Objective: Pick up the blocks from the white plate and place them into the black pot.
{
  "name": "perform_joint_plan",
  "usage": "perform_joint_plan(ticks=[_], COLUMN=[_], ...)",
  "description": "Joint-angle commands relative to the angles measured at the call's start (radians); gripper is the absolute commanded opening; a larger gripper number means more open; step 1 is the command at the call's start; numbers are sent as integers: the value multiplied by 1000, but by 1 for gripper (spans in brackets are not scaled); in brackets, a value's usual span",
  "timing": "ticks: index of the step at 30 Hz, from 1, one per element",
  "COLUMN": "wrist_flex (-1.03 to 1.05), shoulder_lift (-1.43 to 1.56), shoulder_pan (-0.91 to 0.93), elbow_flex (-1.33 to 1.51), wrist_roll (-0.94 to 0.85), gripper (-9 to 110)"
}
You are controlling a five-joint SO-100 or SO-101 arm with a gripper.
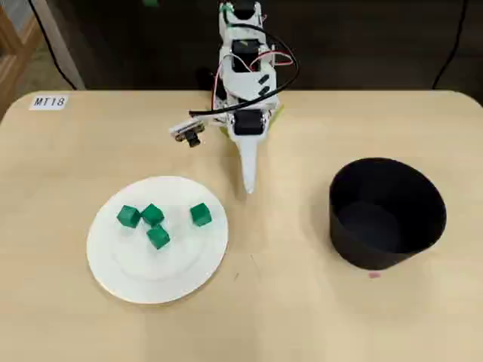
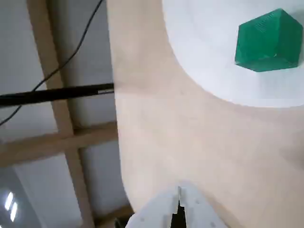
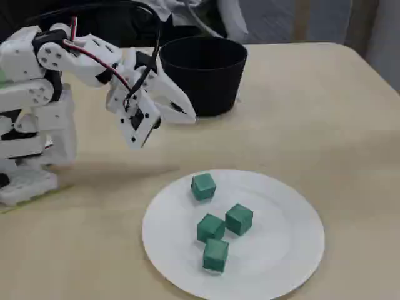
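Several green blocks lie on the white plate, at the table's left front in the overhead view: three clustered and one apart to the right. The fixed view shows them too on the plate. The wrist view catches one block and the plate's rim. The black pot stands empty at the right. My gripper is shut on nothing, hovering over bare table between plate and pot, just off the plate's rim.
The arm's base stands at the table's far edge in the overhead view. A paper label sits at the back left corner. The wrist view shows the table edge, a wooden frame and a black cable beyond it.
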Motion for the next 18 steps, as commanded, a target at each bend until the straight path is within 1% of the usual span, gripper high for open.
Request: perform_joint_plan(ticks=[1,11,15,18], wrist_flex=[67,78,155,233], shoulder_lift=[6,6,0,-127], shoulder_pan=[72,75,110,152], elbow_flex=[-51,-61,-126,-253], wrist_roll=[15,2,-29,-109], gripper=[-2,-2,-2,-2])
